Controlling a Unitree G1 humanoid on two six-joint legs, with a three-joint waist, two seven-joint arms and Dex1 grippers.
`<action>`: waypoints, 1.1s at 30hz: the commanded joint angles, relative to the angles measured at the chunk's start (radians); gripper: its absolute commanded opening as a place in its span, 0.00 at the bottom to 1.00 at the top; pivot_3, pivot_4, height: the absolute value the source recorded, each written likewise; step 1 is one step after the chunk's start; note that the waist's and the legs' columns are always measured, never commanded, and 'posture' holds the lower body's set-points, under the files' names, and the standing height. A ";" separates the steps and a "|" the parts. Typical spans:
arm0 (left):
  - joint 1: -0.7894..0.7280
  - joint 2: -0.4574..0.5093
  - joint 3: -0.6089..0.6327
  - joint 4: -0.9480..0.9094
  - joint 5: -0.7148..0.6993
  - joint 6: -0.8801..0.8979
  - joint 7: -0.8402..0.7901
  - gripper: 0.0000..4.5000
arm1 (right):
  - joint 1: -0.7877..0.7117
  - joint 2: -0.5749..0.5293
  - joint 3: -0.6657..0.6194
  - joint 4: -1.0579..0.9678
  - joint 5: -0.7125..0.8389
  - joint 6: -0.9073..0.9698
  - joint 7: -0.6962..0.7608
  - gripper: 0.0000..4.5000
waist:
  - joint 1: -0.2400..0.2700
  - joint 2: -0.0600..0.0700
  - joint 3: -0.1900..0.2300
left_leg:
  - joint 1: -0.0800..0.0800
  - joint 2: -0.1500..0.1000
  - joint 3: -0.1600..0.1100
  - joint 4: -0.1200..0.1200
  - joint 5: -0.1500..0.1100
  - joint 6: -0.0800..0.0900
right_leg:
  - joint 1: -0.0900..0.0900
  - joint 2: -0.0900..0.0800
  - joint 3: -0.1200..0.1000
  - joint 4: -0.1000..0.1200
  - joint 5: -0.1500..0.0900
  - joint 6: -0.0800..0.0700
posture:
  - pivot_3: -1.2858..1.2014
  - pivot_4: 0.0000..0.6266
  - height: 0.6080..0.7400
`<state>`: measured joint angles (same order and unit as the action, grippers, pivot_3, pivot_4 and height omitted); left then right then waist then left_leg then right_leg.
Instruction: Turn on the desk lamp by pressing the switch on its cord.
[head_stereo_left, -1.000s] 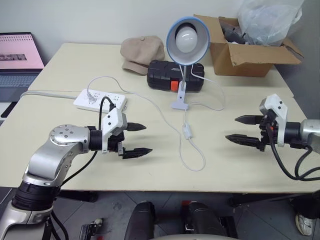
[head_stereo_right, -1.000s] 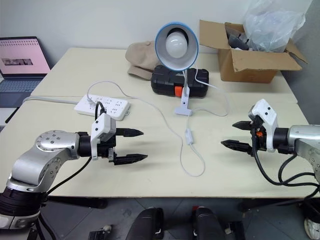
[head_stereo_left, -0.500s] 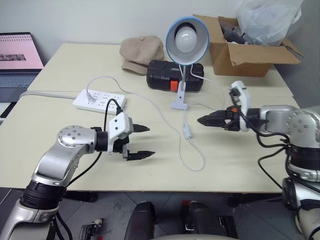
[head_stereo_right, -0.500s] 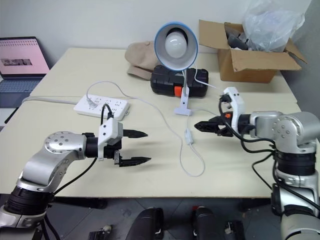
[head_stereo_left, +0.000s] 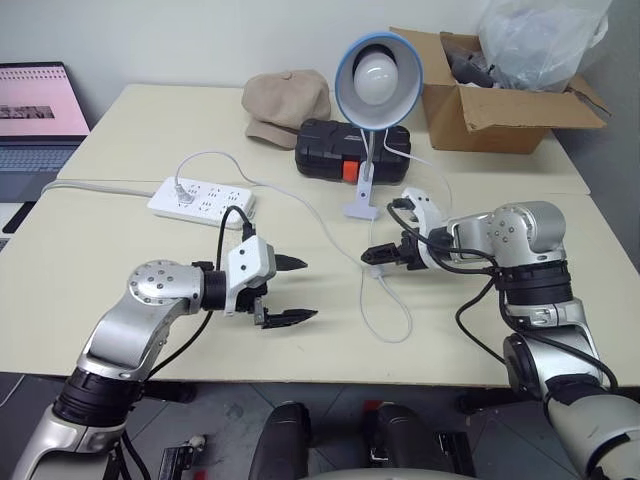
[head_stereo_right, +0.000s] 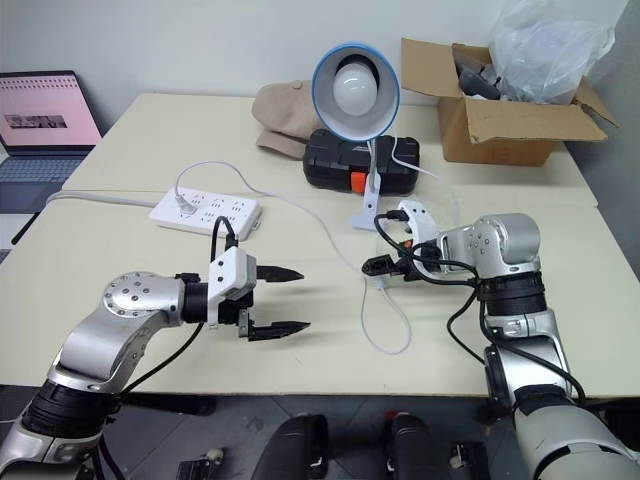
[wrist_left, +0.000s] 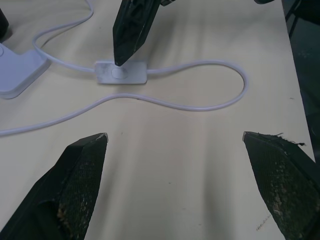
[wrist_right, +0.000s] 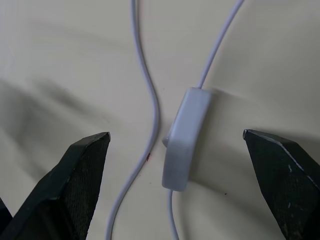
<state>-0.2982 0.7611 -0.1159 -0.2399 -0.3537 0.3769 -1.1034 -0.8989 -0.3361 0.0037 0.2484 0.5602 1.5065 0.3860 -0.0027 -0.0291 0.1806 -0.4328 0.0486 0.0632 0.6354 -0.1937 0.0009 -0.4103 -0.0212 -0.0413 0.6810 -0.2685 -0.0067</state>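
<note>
The desk lamp (head_stereo_left: 376, 70) stands clipped upright at mid-table, its blue-rimmed shade facing me. Its thin white cord (wrist_right: 225, 38) runs down from the base and loops toward the table's front edge. The switch (wrist_left: 121, 73) lies on its narrow edge on the table along that cord. My right gripper (head_stereo_left: 378, 254) is open and points down at the switch (wrist_right: 185, 132), which lies between its two fingers. In the left wrist view one right fingertip overlaps the switch, but it is still clear of the button. My left gripper (head_stereo_left: 308, 290) hovers open and empty, left of the cord loop.
A white power strip (head_stereo_left: 200, 200) lies at the left with the cord's plug in it. Behind the lamp are a black case (head_stereo_left: 330, 145) and a beige cap (head_stereo_left: 285, 100). A cardboard box (head_stereo_left: 490, 105) with a plastic bag stands back right. A laptop (head_stereo_left: 40, 110) is far left.
My right gripper has swung in from the table's right side, leftward and down, and rolled until it stands over the switch. The left gripper has hardly moved.
</note>
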 joint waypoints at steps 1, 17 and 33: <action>0.014 0.005 0.010 -0.041 0.002 -0.016 0.001 1.00 | -0.058 0.018 0.017 0.060 -0.034 -0.062 0.019 0.99 | -0.002 0.000 0.000 | 0.000 0.000 0.000 0.000 0.000 0.000 | 0.000 0.000 0.000 0.000 0.000 0.000 | 0.52 0.24 1.00; 0.016 0.001 0.011 -0.034 0.005 -0.025 0.002 1.00 | -0.111 0.060 0.062 0.181 -0.110 -0.145 0.079 0.99 | -0.006 0.000 0.000 | 0.000 0.001 0.000 -0.001 0.000 0.000 | -0.001 0.001 0.000 0.000 0.000 0.000 | 0.52 0.24 1.00; 0.013 -0.002 0.008 -0.014 0.018 -0.044 0.000 1.00 | -0.120 0.064 0.071 0.164 -0.140 -0.151 0.119 0.37 | -0.006 0.000 0.000 | 0.000 0.000 0.001 -0.003 0.000 0.000 | -0.001 0.001 0.001 -0.001 0.000 0.000 | 0.52 0.24 1.00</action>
<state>-0.2800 0.7598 -0.1183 -0.2417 -0.3335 0.3526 -1.1020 -0.9910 -0.2741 0.0851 0.4403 0.4156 1.3599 0.4941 -0.0087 -0.0291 0.1806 -0.4325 0.0491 0.0640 0.6324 -0.1937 0.0009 -0.4117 -0.0205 -0.0403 0.6802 -0.2686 -0.0069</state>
